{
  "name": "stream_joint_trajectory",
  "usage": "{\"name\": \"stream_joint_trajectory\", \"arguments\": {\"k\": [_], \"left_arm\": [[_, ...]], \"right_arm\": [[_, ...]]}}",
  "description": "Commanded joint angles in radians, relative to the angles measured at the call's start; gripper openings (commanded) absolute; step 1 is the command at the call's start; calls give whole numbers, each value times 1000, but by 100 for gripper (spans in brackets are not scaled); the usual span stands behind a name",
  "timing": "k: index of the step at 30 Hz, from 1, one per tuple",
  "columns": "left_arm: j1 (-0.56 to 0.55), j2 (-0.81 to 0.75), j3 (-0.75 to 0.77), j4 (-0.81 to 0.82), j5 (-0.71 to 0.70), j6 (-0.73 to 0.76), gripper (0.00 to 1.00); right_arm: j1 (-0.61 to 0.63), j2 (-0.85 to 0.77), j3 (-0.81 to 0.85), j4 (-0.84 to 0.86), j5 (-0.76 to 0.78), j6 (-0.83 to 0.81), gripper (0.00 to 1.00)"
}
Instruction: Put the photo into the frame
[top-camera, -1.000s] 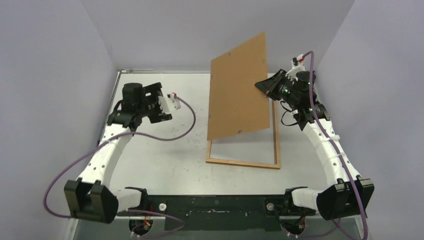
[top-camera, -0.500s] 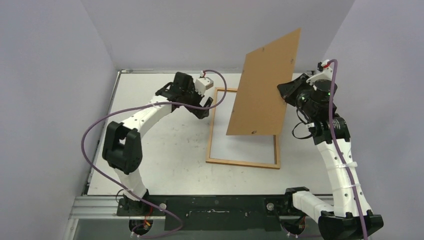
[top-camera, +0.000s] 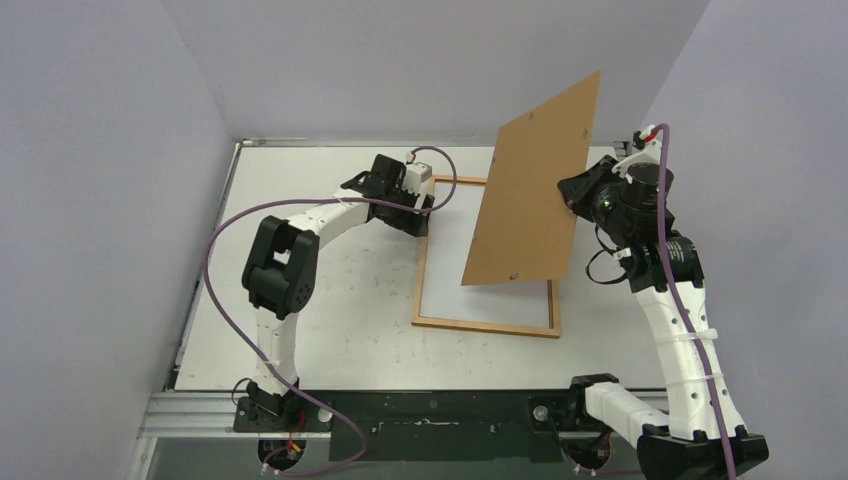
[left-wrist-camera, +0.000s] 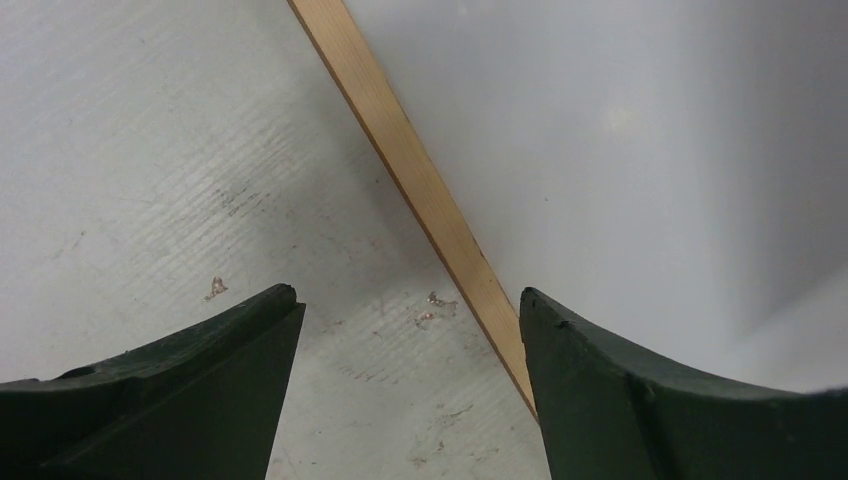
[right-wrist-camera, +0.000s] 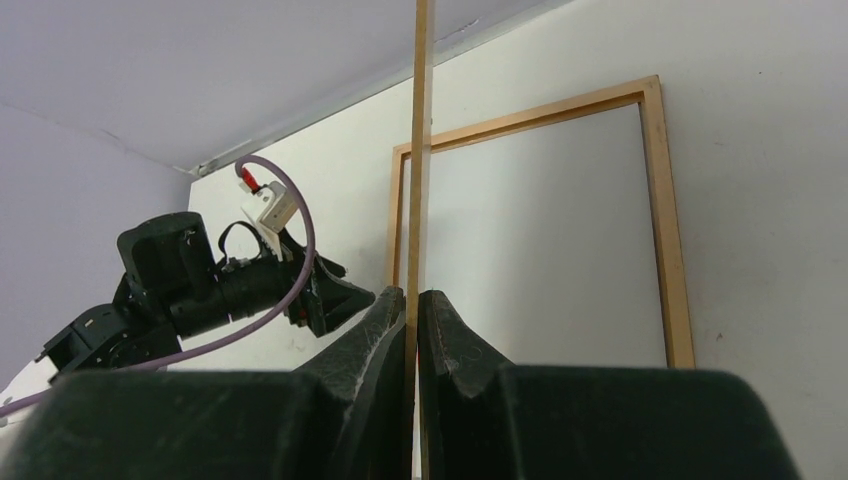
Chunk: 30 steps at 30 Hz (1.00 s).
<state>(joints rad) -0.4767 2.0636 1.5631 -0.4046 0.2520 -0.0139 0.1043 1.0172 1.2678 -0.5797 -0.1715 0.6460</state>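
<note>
The frame (top-camera: 484, 327), a narrow light-wood rectangle, lies flat on the table right of centre. A smooth pale surface (top-camera: 480, 275) fills it; I cannot tell whether this is the photo's white back or the bare pane. My right gripper (top-camera: 572, 195) is shut on the edge of a plain brown backing sheet (top-camera: 535, 185), holding it steeply tilted above the frame's right side. The right wrist view shows that sheet edge-on (right-wrist-camera: 422, 120) between the pressed fingers (right-wrist-camera: 412, 295). My left gripper (left-wrist-camera: 408, 295) stands open, low over the frame's left border (left-wrist-camera: 400, 150) near its far corner.
Purple cables loop from both arms. Pale walls close in the table on the left, back and right. The table (top-camera: 330, 300) is scuffed white, with the arm bases and a black rail along its near edge.
My left arm has swung from the table's left side over to the frame's far-left border. My right gripper has carried the brown sheet up and to the right, uncovering more of the frame.
</note>
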Motion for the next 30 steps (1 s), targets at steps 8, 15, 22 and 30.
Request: {"name": "stream_joint_trajectory", "arguments": {"k": [8,15,22,30], "left_arm": [[-45,52,39,70,3,-67,71],[-56,57,26,90,-27,-72,65],[-56,53,-9,114,-35,-93,49],[-62,58,-29,133,-28,-110,45]], "right_arm": [[-5,-36,-8,122,-29,9,5],[-8,-37,-19,128,-49,17,5],[-8,-42,-24,129,-63,23,5],[-6,-43,-21,119,-68,21,5]]}}
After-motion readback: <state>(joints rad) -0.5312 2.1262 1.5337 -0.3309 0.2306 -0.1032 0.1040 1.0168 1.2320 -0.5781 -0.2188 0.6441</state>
